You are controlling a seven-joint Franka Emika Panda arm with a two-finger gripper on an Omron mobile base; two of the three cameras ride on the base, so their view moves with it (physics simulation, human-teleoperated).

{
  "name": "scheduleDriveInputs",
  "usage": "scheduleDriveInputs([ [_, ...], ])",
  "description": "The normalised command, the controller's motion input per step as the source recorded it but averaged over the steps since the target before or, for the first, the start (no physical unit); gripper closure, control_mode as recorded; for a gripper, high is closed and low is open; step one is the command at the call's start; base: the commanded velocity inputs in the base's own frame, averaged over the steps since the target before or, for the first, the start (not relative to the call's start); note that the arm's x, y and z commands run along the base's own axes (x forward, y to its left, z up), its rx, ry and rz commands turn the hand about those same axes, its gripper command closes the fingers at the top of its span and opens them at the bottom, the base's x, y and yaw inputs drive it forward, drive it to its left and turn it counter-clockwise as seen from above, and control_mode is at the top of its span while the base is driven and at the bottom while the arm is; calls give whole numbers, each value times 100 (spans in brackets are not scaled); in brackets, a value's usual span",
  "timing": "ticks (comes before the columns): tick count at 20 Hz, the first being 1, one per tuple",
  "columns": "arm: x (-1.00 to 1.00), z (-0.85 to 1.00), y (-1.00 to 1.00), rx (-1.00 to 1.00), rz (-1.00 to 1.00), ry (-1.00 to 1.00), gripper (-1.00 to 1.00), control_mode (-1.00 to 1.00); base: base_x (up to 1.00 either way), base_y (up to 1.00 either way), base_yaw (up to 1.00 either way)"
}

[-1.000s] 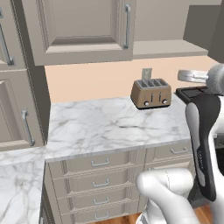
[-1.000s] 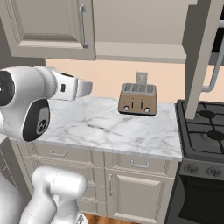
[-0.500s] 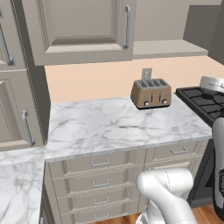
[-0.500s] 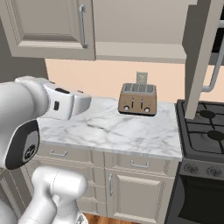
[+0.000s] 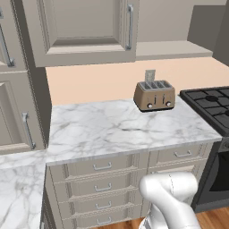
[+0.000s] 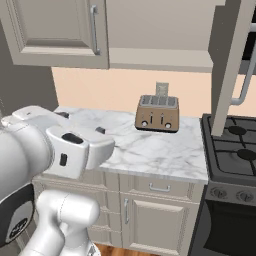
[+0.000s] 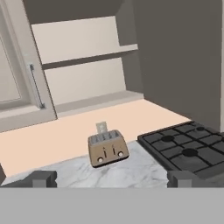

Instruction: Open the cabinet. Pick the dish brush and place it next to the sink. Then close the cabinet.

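Note:
The cabinet [image 5: 85, 27] hangs above the marble counter. Its left door [image 6: 55, 30] is shut, with a vertical silver bar handle [image 5: 130, 24]. Its right door [image 6: 232, 60] stands swung open, and pale shelves [image 7: 87, 57] show inside with nothing visible on them. My gripper [image 7: 112, 179] is open with nothing between its fingertips [image 7: 43, 178]. It is held back from the counter, looking toward the toaster and the open cabinet. My arm [image 6: 70, 147] hangs at the left of the right base view. The dish brush and the sink are out of view.
A brown toaster [image 5: 154, 96] stands at the back of the marble counter [image 5: 112, 129]. A black gas stove [image 6: 235, 150] adjoins the counter on the right. Drawer units [image 5: 103, 166] sit below, and a tall cupboard [image 5: 18, 112] stands at the left.
My arm has swung out of the right side of the left base view and sunk lower in the right base view. The cabinet, toaster and camera have stayed put.

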Motion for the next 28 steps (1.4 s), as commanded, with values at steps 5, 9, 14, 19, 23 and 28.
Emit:
scheduleDriveInputs([
  [5,-76,0,-40,0,-15,-10,-100,-100,0,0,0],
  [9,-53,0,-40,0,-16,-13,-100,-100,0,0,0],
  [14,-36,0,-46,0,-14,-7,-100,-100,0,0,0],
  [19,-8,0,-33,0,-6,-2,-100,-100,0,0,0],
  [23,0,0,-18,0,4,0,-100,-100,0,0,0],
  [28,0,0,-23,0,9,0,-100,-100,0,0,0],
])
